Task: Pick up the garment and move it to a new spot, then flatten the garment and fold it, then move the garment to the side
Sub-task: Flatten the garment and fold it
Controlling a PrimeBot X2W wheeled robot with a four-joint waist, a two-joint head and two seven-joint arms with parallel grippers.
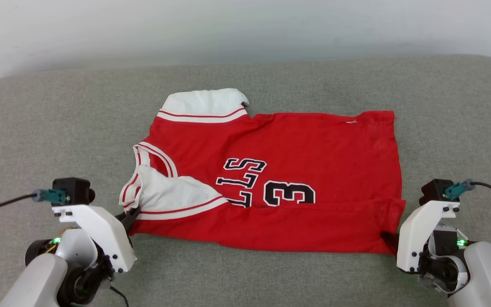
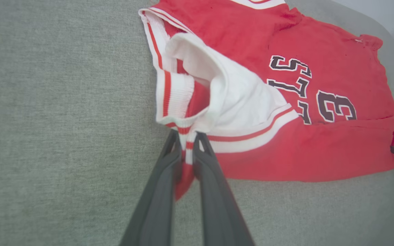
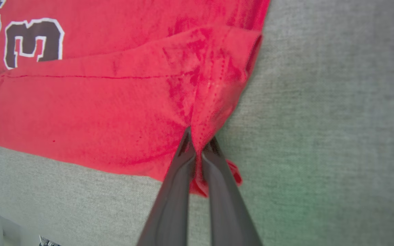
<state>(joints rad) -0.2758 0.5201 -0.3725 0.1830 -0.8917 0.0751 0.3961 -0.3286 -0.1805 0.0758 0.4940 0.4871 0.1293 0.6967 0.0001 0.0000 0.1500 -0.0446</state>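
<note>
Left gripper (image 2: 187, 137) and right gripper (image 3: 199, 137) pinch corners of the soft, creased red garment (image 1: 313, 140).

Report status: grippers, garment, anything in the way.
Left gripper shut on garment at striped trim; right gripper shut on hem corner. Garment flat on grey cushion, near edge folded over. No obstruction seen.

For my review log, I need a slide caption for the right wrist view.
Right gripper shut on a bunched hem corner of the red garment, lying on the grey fabric surface.
</note>
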